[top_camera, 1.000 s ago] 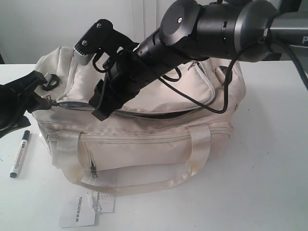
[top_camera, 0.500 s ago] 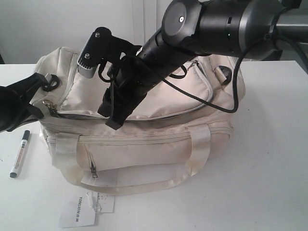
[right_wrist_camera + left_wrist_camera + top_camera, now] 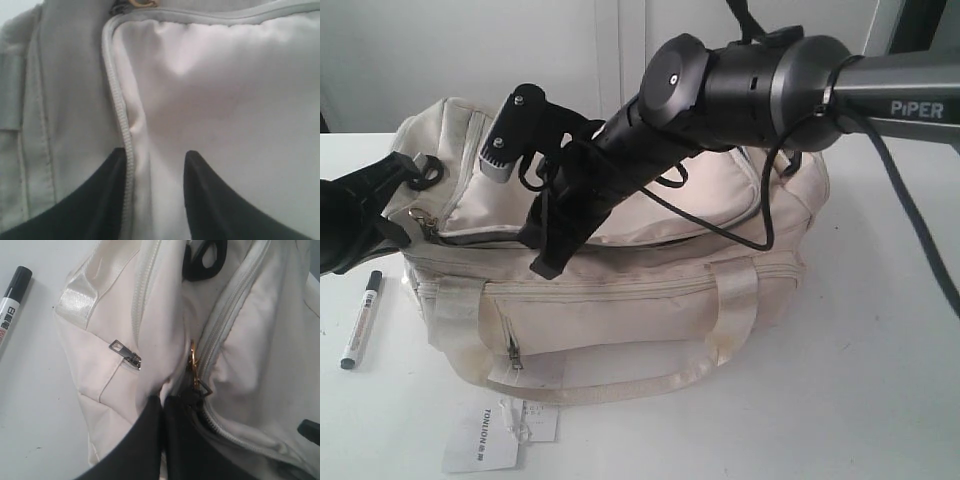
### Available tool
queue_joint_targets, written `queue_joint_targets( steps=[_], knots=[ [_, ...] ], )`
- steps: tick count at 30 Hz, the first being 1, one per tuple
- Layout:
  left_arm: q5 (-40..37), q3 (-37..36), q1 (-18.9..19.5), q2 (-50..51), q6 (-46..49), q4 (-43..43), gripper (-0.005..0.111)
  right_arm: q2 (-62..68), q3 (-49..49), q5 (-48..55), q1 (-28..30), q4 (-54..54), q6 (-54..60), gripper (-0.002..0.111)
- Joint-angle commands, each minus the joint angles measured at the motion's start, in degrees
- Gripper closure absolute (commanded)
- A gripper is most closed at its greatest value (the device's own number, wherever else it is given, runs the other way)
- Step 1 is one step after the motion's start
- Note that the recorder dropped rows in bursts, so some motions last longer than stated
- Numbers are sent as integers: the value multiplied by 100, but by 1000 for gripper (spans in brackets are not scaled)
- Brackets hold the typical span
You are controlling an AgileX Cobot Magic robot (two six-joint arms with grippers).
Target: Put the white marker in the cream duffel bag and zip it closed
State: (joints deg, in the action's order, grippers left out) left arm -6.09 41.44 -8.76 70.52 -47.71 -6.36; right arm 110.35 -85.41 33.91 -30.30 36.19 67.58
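The white marker [image 3: 360, 320] lies on the table left of the cream duffel bag [image 3: 620, 300], black cap pointing away; its cap end shows in the left wrist view too, marker [image 3: 11, 292]. My left gripper [image 3: 390, 225] [image 3: 162, 399] is shut on a pinch of bag [image 3: 110, 315] fabric at the bag's left end, just beside the gold zipper pull [image 3: 192, 365]. My right gripper [image 3: 545, 262] [image 3: 155, 155] reaches across onto the top flap, open, its fingers straddling the flap's zipper edge [image 3: 122, 125]. A thin dark gap of the top opening [image 3: 650, 243] still shows.
A white paper hangtag [image 3: 485, 440] lies on the table [image 3: 880, 350] in front of the bag. Satin strap handles [image 3: 725, 330] droop over the front pocket. A side pocket zipper pull [image 3: 125, 352] hangs near my left gripper. A wall stands behind.
The top flap has dropped and the dark opening has narrowed. My right gripper moved lower over the flap's front edge. The left gripper and marker stayed put.
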Motion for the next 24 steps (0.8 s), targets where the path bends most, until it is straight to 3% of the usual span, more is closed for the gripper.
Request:
queue_joint_targets(
  steps=[1, 6, 12, 15, 24],
  knots=[
    [-16, -27, 8, -43, -10, -49, 107, 70, 15, -297, 10, 153, 69, 85],
    [-76, -27, 8, -43, -9, -49, 107, 108, 15, -327, 10, 110, 69, 108],
    [-112, -27, 8, -43, -9, -49, 107, 0, 15, -657, 10, -39, -244, 108],
    [-109, -27, 8, -43, 11, -49, 107, -358, 15, -1456, 47, -559, -851, 108],
    [-109, -27, 8, -43, 4, -24, 107, -927, 15, -2891, 229, -537, -1156, 108]
  ],
)
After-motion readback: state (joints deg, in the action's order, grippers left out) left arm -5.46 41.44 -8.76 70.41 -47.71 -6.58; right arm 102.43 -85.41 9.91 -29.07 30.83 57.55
